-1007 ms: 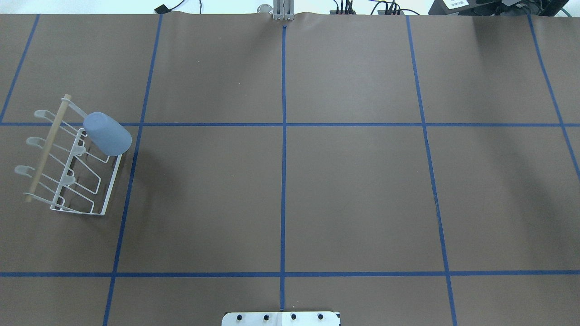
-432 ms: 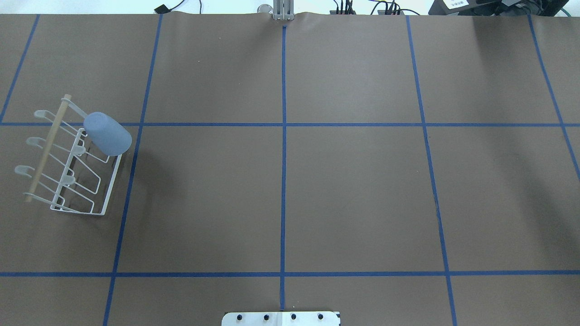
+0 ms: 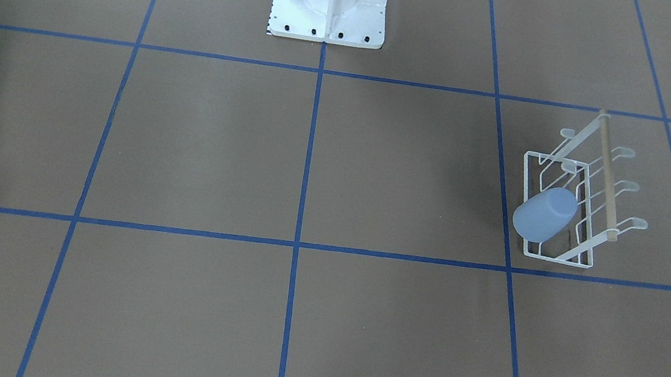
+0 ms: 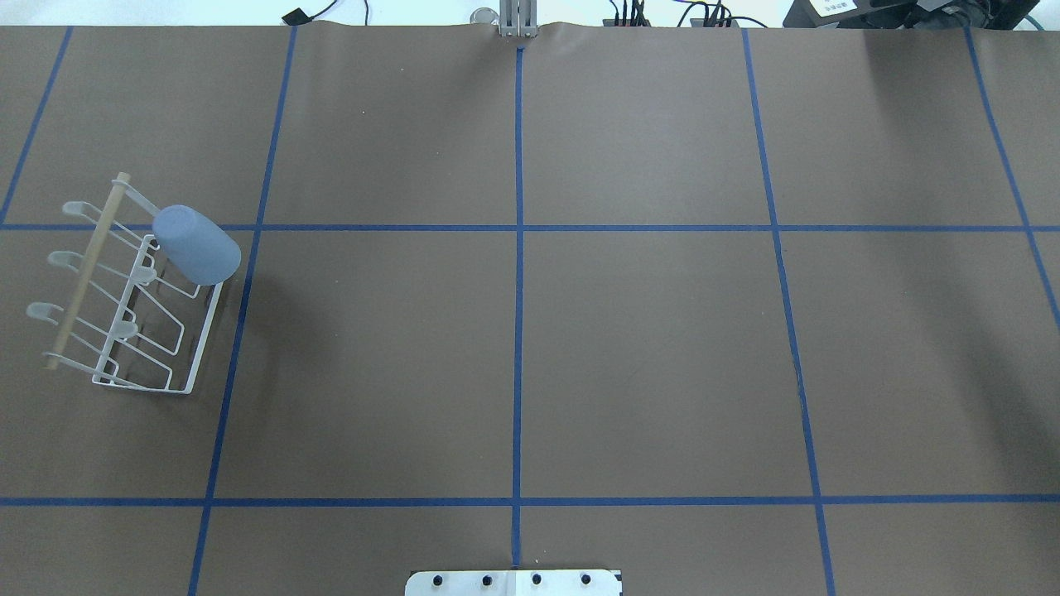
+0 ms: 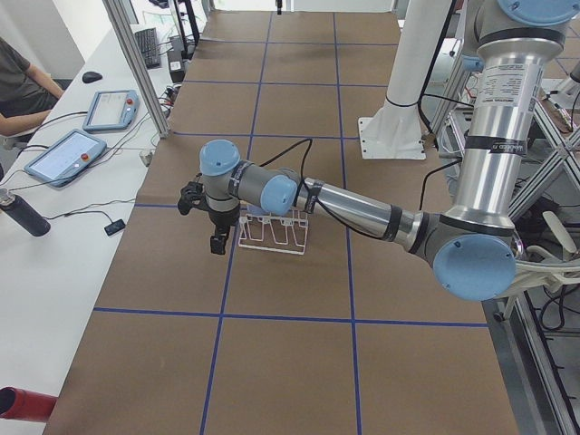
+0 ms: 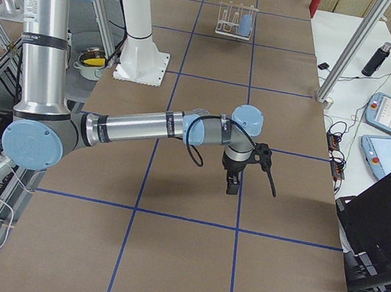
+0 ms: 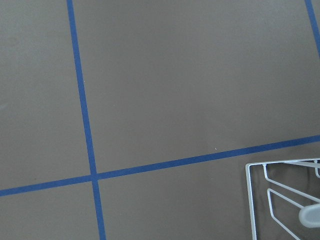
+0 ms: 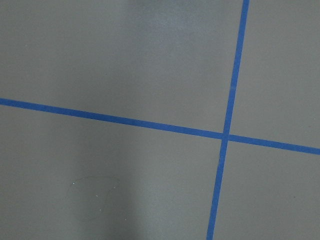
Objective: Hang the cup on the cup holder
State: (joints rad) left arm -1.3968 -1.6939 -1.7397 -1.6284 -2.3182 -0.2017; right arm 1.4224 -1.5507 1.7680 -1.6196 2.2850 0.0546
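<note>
The pale blue cup point(image 4: 197, 246) sits upside down and tilted on a far prong of the white wire cup holder point(image 4: 201, 358), at the table's left. Both also show in the front-facing view, the cup point(image 3: 543, 214) on the cup holder point(image 3: 555, 256). No gripper touches them. My left gripper point(image 5: 204, 222) hovers beside the cup holder point(image 5: 272, 245), on its side toward the table's left end. My right gripper point(image 6: 252, 179) hangs over bare table far from the cup point(image 6: 245, 24). Both grippers are open. The left wrist view shows a corner of the cup holder point(image 7: 255, 200).
Brown paper with blue tape lines point(image 4: 518, 331) covers the table. The robot's white base point(image 3: 330, 1) stands at the near middle edge. Tablets point(image 5: 63, 154) and a dark bottle point(image 5: 23, 213) lie on a side table past the far edge.
</note>
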